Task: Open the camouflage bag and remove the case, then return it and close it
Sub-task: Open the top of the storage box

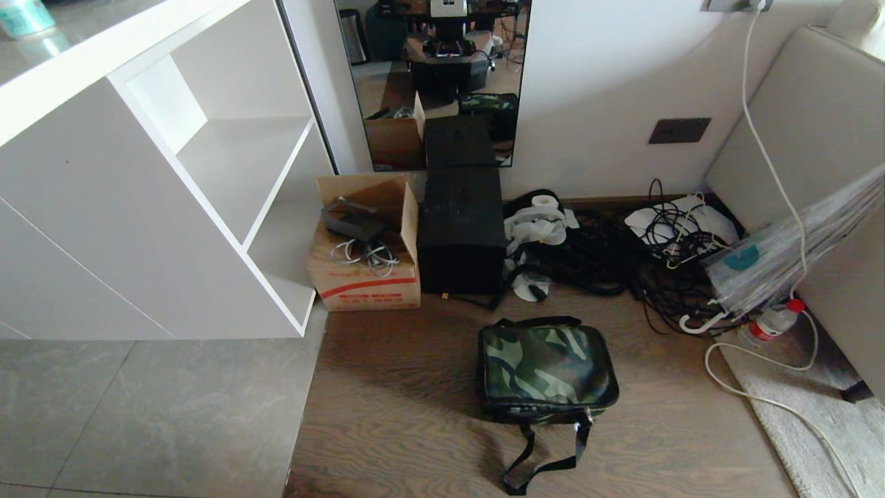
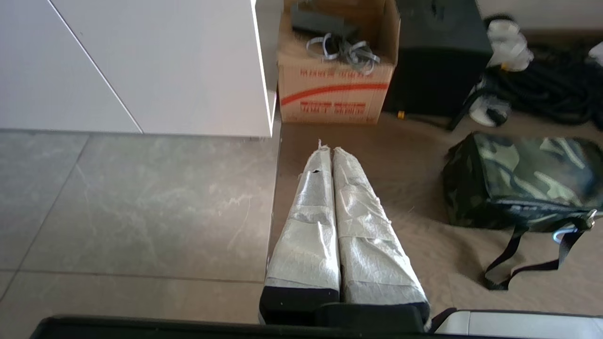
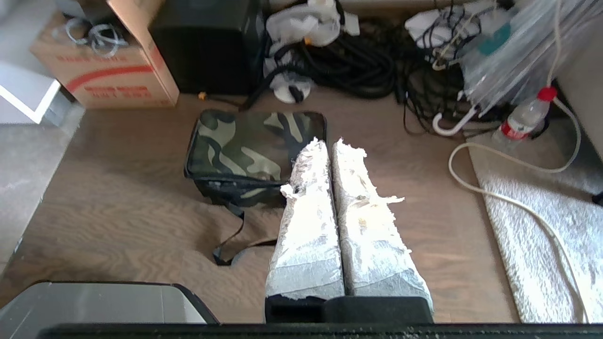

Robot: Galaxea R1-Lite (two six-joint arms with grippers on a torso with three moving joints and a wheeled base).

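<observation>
white laminate shelf unit (image 1: pixel 138 207) | brown cardboard carton (image 1: pixel 366 283) holding grey cables | matte black box (image 1: pixel 461 238) | soft rectangular camouflage fabric bag (image 1: pixel 546 370), lid zipped, black webbing strap on wood-grain floor (image 1: pixel 387 415) | left gripper (image 2: pixel 328 153) tape-wrapped, fingers pressed together, held over floor | right gripper (image 3: pixel 330 146) likewise closed, empty, near bag

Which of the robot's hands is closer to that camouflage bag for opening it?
Probably the right hand: its tips hang at the bag. The left hand hangs well off to the bag's side.
</observation>
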